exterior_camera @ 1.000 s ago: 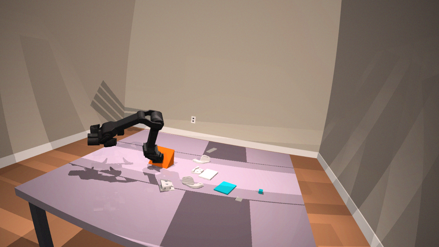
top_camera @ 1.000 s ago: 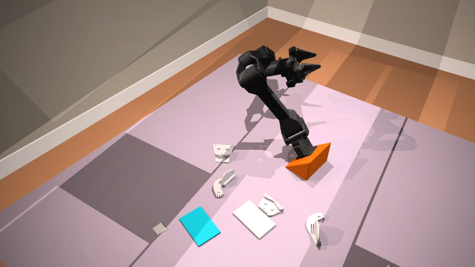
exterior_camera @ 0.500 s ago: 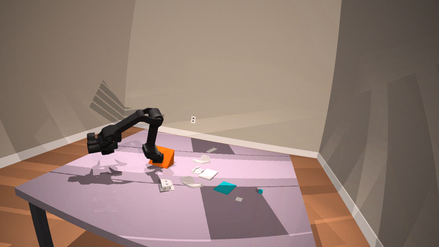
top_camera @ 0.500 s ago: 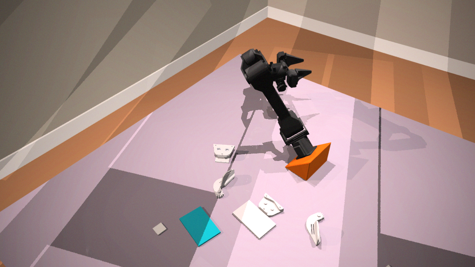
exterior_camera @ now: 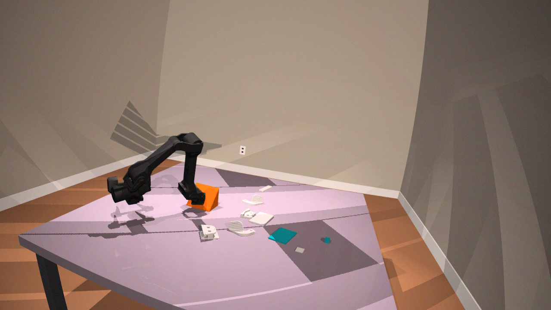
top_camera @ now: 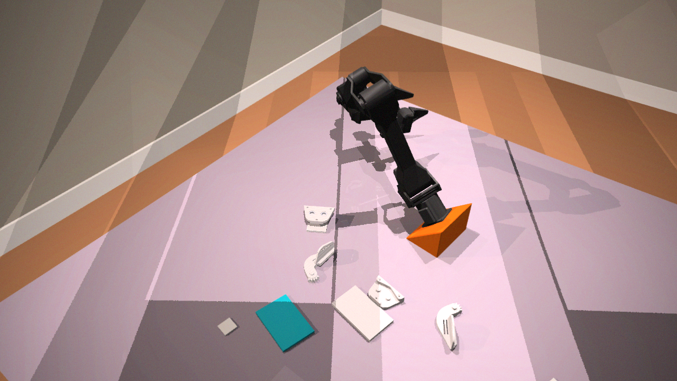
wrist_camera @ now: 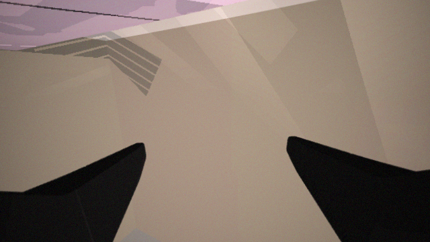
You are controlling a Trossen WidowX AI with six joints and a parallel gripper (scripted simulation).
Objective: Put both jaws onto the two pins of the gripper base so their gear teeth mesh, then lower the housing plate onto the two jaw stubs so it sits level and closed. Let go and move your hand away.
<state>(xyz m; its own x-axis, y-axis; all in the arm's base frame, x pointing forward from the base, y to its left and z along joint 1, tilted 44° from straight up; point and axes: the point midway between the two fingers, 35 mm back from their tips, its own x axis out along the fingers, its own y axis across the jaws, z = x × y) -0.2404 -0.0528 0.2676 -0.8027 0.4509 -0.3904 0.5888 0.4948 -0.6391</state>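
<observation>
My gripper [top_camera: 420, 103] [wrist_camera: 217, 146] is open and empty, high over the table's far end, away from all the parts. A white part [top_camera: 318, 214] [exterior_camera: 209, 230] with two round features on top stands nearest the arm. A second white part [top_camera: 385, 299] [exterior_camera: 248, 214] has two small round bosses and a raised edge. I cannot tell surely which is the base and which the housing plate. One toothed jaw [top_camera: 310, 269] [exterior_camera: 244, 232] lies between them, touching neither. The other toothed jaw [top_camera: 441, 316] [exterior_camera: 257, 199] lies apart on the far side. Neither jaw is on pins.
The arm stands at an orange wedge [top_camera: 451, 232] [exterior_camera: 210, 197]. A cream plate [top_camera: 362, 313] [exterior_camera: 261, 218] lies close beside the bossed part. A teal plate [top_camera: 284, 323] [exterior_camera: 283, 236], a small grey tile [top_camera: 227, 326] [exterior_camera: 299, 250], a teal block [exterior_camera: 326, 240] and a pale strip [exterior_camera: 265, 188] lie around.
</observation>
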